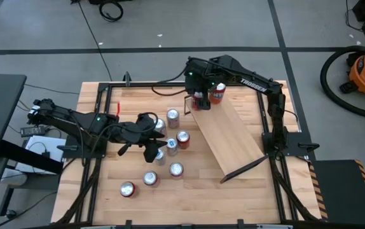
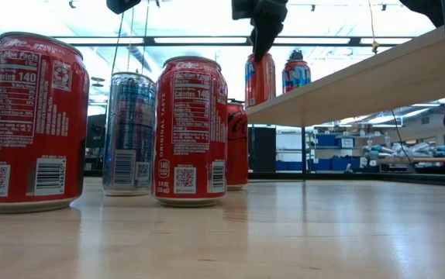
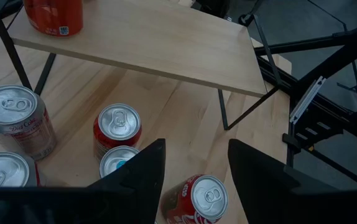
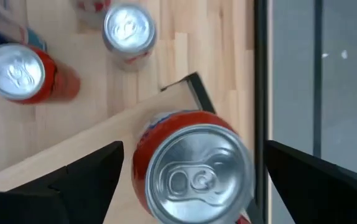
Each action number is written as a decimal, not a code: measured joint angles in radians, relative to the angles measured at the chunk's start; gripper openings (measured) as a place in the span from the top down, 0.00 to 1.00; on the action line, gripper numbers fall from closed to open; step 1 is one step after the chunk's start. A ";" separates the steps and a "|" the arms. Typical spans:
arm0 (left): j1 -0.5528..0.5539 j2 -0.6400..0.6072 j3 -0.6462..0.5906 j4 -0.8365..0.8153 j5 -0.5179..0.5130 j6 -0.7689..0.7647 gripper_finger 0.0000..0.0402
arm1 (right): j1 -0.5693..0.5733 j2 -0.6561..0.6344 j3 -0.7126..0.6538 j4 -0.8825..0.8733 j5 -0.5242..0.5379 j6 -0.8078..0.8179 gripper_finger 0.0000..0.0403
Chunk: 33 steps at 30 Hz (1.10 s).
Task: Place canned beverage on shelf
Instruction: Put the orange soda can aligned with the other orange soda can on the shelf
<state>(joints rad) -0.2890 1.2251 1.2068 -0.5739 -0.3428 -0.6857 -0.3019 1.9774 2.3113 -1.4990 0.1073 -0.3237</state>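
Cans (image 3: 117, 126) below sloped shelf (image 3: 160, 43)

1 shelf (image 1: 230, 137), 2 cans (image 1: 217, 93) on it (roughly 8 more loose).

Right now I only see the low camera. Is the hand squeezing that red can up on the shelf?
Observer: No. The right wrist view shows the right hand open, its fingers clear of the red can on both sides.
Operator: Where's the other hand?
Observer: From above, the left hand hovers open and empty over the cans on the table.
Operator: Is the shelf full?
Observer: No. From above, past the red can and a second can beside it, the rest of the shelf is bare.
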 joint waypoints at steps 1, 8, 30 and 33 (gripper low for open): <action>0.000 0.000 0.000 0.000 0.000 0.000 0.54 | 0.003 0.000 0.015 0.000 0.001 0.008 0.01; 0.001 0.000 0.000 -0.001 0.000 0.001 0.54 | 0.020 -0.013 0.041 0.095 0.018 0.048 0.01; 0.006 0.000 0.000 0.000 0.000 0.001 0.54 | 0.036 0.017 0.024 0.038 0.206 0.243 0.04; 0.006 0.000 0.000 0.000 0.000 0.001 0.54 | 0.040 0.017 0.024 0.026 0.206 0.244 0.05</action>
<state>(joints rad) -0.2825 1.2251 1.2068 -0.5739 -0.3428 -0.6846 -0.2615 1.9945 2.3356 -1.4733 0.3134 -0.0799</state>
